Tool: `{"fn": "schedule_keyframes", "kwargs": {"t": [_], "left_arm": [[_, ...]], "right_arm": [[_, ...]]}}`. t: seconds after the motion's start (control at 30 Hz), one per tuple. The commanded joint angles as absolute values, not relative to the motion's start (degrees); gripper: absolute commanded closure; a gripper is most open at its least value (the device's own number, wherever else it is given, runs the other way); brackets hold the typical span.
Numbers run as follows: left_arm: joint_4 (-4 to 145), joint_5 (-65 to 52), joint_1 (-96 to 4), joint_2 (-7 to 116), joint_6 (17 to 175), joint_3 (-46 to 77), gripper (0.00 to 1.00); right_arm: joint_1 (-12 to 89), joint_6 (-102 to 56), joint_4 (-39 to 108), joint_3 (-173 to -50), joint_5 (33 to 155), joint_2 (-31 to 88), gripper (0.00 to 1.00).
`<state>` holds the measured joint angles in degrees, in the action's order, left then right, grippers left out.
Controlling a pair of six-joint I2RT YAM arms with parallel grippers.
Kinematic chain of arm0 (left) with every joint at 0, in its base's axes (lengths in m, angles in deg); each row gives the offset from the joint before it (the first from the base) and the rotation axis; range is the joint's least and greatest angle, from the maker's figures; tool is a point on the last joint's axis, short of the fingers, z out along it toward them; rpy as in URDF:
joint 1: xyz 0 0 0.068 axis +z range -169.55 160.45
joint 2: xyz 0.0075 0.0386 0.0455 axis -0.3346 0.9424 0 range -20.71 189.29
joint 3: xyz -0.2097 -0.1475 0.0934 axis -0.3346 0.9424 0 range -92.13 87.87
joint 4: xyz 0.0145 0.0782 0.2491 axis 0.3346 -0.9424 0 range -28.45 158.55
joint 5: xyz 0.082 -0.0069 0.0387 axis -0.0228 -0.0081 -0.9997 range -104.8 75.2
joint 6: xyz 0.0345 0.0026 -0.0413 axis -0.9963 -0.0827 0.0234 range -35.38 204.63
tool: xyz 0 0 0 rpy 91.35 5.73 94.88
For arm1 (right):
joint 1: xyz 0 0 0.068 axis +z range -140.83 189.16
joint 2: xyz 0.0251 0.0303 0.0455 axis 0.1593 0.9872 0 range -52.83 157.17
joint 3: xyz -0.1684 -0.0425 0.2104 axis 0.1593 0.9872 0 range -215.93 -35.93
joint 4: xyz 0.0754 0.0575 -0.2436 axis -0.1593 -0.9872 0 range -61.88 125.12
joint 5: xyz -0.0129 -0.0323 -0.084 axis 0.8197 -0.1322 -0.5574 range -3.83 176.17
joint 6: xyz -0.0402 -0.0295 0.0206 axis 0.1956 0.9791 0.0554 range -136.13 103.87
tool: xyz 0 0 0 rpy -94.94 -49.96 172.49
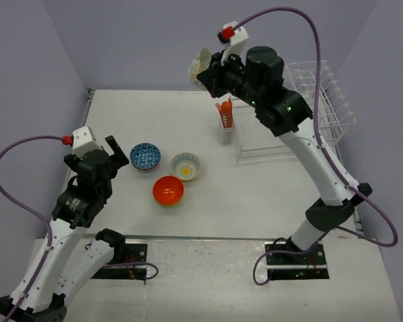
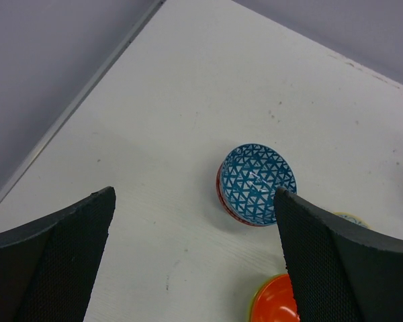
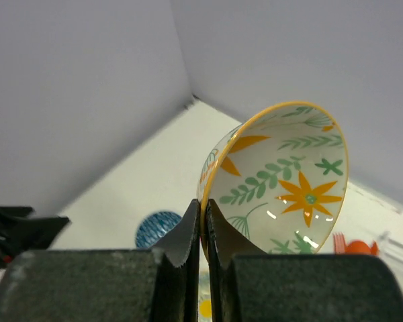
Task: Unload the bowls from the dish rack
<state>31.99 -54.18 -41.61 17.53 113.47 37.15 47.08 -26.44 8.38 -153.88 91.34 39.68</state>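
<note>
Overhead, wrist close-ups, likely sharing blue bowl [image 1: 145, 155]

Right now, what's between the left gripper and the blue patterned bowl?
Nothing: only bare table separates the left gripper from the blue patterned bowl, as the top view shows.

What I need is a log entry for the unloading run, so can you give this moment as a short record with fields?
right gripper: shut on the rim of the leafy bowl, held tilted in the air
left gripper: open, empty, above the table
on table: blue-patterned bowl, cream bowl, orange bowl, grouped close together
dish rack: far right; no bowl visible in it, though the right arm hides part
utensil caddy: holds orange utensils
</note>
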Motion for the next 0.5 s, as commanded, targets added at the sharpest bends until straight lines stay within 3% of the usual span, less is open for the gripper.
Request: {"fn": "schedule_keyframes", "kwargs": {"t": [0.0, 0.07, 0.47], "left_arm": [[31.11, -59.09, -40.21, 15.68, 116.0, 35.93, 0.0], [30.58, -60.06, -40.2, 15.06, 116.26, 35.75, 0.0], [29.0, -62.35, -40.03, 14.36, 117.23, 35.14, 0.0]], "right_arm": [[52.29, -11.56, -19.41, -168.31, 72.32, 49.53, 1.0], [55.56, -12.53, -27.71, -171.79, 66.93, 55.96, 1.0], [68.74, -7.52, -30.36, -167.85, 60.43, 67.74, 1.0]]}}
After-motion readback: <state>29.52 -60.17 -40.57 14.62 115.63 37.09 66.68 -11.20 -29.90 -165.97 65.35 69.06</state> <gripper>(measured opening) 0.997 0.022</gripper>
